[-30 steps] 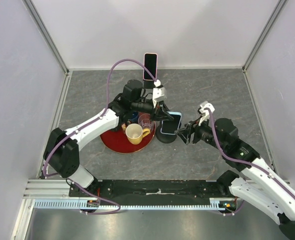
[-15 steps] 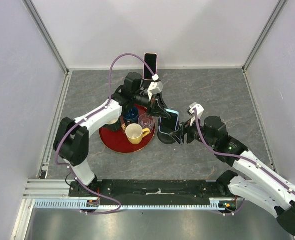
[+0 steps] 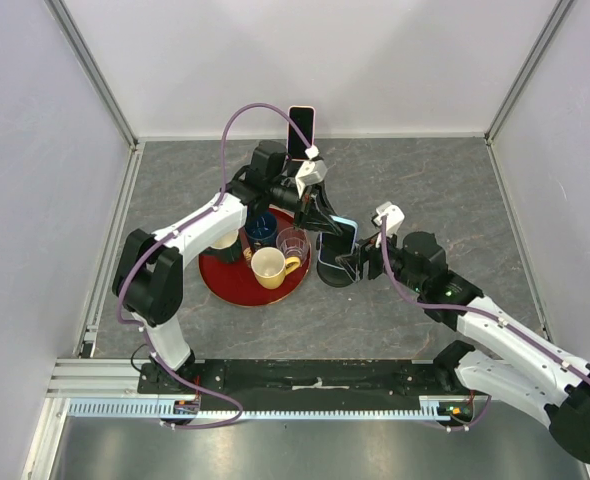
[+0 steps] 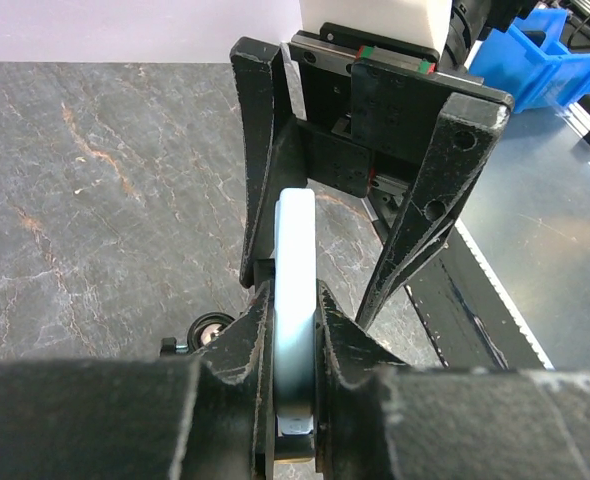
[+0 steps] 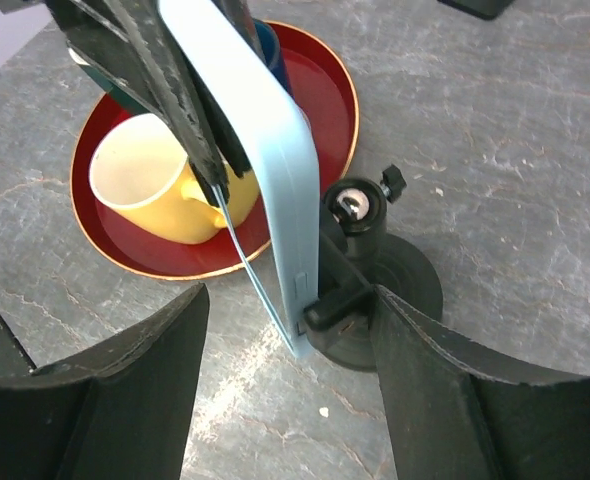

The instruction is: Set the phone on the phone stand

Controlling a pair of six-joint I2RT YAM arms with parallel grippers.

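Note:
The light-blue phone point(image 3: 338, 243) stands tilted on edge, its lower end against the cradle of the black phone stand point(image 3: 335, 274). My left gripper point(image 3: 325, 226) is shut on the phone's upper part; in the left wrist view the phone's edge point(image 4: 297, 270) sits pinched between my fingers. My right gripper point(image 3: 355, 262) is open and empty. In the right wrist view its jaws straddle the phone's point(image 5: 275, 150) lower end and the stand point(image 5: 390, 285) without touching either. The right gripper's fingers point(image 4: 430, 200) also show ahead in the left wrist view.
A red round tray point(image 3: 225, 277) left of the stand holds a yellow mug point(image 3: 268, 266), a clear glass point(image 3: 293, 243) and a dark blue cup point(image 3: 262, 227). A second phone in a pink case point(image 3: 300, 131) stands upright at the back wall.
My right gripper has moved left and now straddles the phone's lower end and the stand's cradle. My left gripper has swung slightly back and right with the phone, which now leans on the stand.

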